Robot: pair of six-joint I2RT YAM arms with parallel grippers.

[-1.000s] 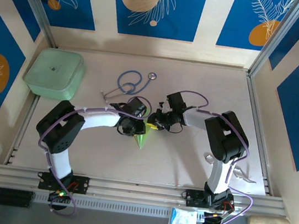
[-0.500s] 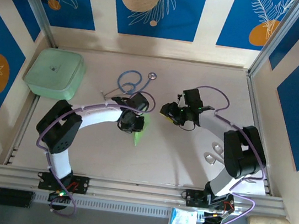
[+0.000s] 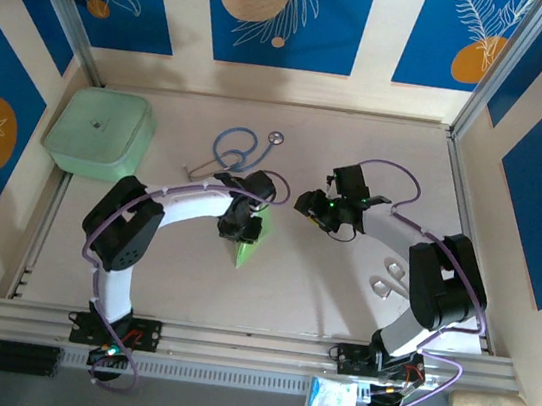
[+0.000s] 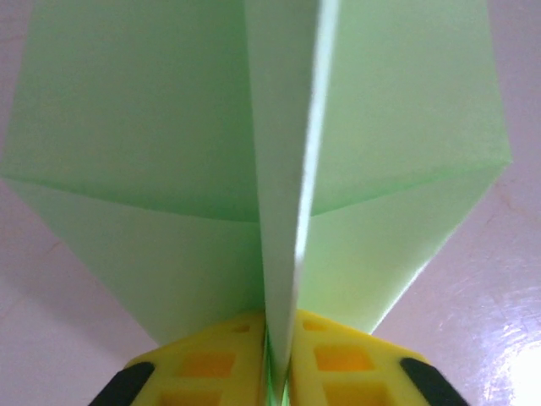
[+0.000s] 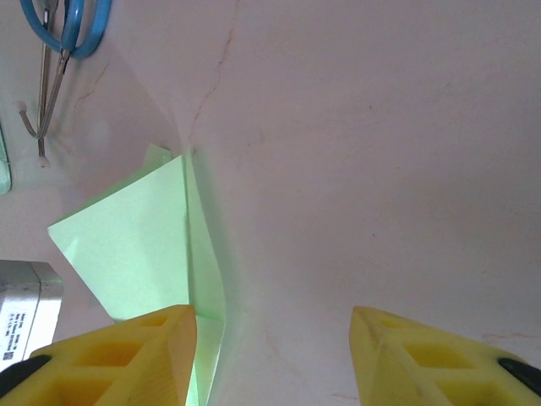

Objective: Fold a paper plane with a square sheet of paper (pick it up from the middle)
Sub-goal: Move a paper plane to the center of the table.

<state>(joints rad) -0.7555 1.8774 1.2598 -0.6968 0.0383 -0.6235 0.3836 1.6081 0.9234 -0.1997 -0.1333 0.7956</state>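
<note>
Our right jaws have drawn back from the plane (image 3: 250, 246) and stand open near it, while our left jaws pinch its centre fold over the surface (image 3: 297, 303). With one arm holding it alone, we judge the folding nearly done.

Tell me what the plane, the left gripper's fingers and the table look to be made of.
Plane: thin paper, pale green, matte; it holds sharp creases and light shows through its layers. Left gripper fingers: yellow, matte, with moulded pockets, probably plastic. Table: pale and smooth with a soft sheen and faint vein-like lines, perhaps laminate or coated wood; can't tell which.
</note>
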